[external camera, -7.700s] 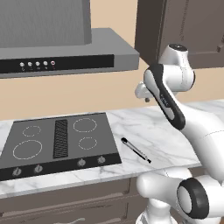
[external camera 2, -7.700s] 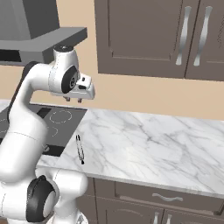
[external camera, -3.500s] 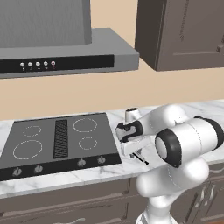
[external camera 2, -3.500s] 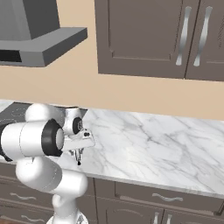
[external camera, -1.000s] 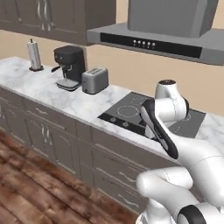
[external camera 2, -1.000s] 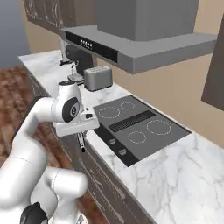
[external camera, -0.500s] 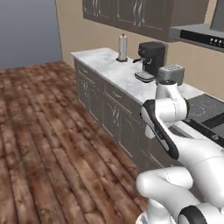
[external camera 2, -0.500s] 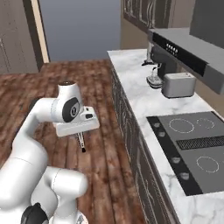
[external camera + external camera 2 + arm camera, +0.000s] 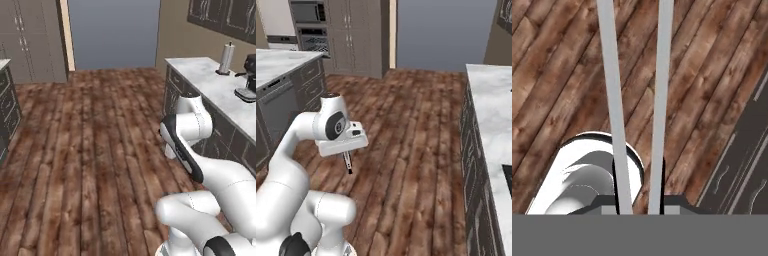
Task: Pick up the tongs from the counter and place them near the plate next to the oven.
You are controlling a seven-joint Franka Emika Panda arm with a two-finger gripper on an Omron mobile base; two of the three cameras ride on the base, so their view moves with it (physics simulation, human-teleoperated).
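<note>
The end effector (image 9: pixel 347 159) is closed on the tongs (image 9: pixel 348 163): in the hand view the two dark fingertips (image 9: pixel 619 192) press against the outer sides of the tongs' two silver-grey arms, which run up and away from the camera over the wooden floor (image 9: pixel 90 150). In the right base view the tongs hang down from the hand, black tip lowest, clear of everything.

So the pick-up looks done, and the carry is under way. What is left, as I judge it, is most of the trip: the oven (image 9: pixel 315 40) stands in the tall cabinets far beyond the end effector, across open floor, and no plate can be made out near it from here. The tongs have yet to be brought there, lowered and let go.

Counted: one pair of tongs, with two arms. One oven, with a smaller microwave (image 9: pixel 308 11) just above it. Two stretches of marble desk in the right base view, one (image 9: pixel 278 60) on the oven's side of the floor and one (image 9: pixel 488 115) on the opposite side. On the desk (image 9: pixel 215 85) in the left base view, one paper-towel roll (image 9: pixel 226 58) and one coffee machine (image 9: pixel 247 80).
</note>
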